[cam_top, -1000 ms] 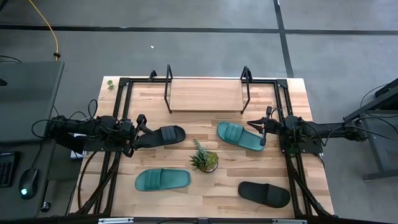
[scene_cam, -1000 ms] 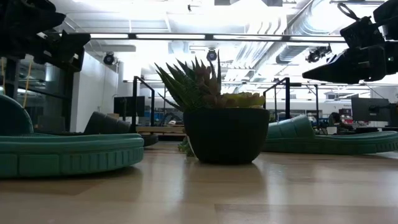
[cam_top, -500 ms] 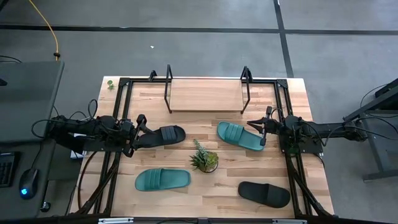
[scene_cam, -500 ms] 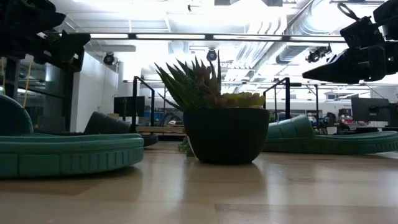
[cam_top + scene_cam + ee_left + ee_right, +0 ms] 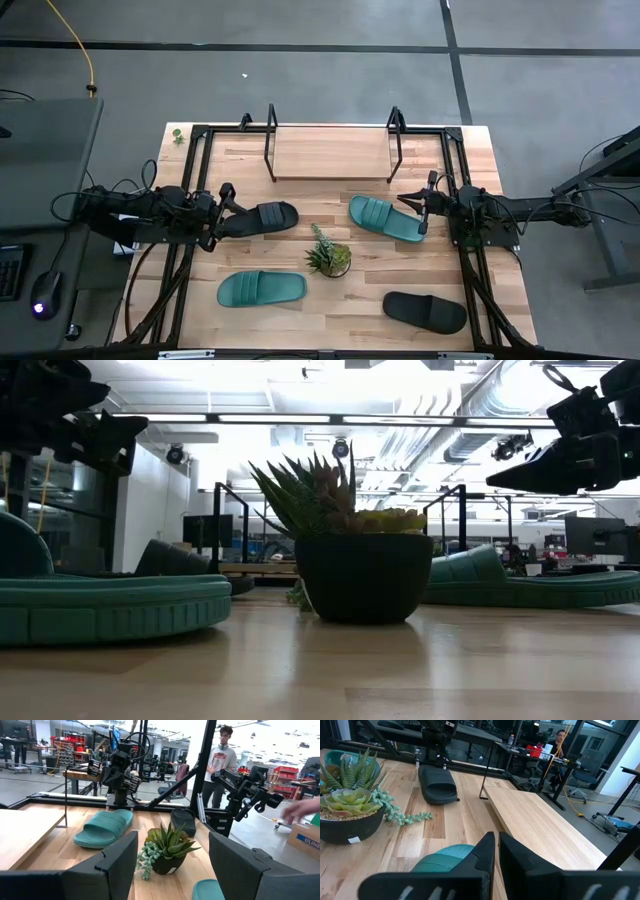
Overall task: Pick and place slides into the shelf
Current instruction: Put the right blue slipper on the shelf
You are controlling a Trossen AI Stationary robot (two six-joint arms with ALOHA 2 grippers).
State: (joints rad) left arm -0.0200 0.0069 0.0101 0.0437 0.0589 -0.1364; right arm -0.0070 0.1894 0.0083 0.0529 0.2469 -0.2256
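My left gripper is open and hangs above the left end of a black slide that lies flat on the table, without touching it. My right gripper is shut and hangs above the right end of a teal slide, which shows just under its fingers in the right wrist view. A second teal slide and a second black slide lie flat near the front. The shelf stands at the far middle with nothing on its board.
A small potted plant stands mid-table between the slides. Black frame bars run along the table's left and right sides. A person stands in the room beyond the table, and a hand shows at the left wrist view's edge.
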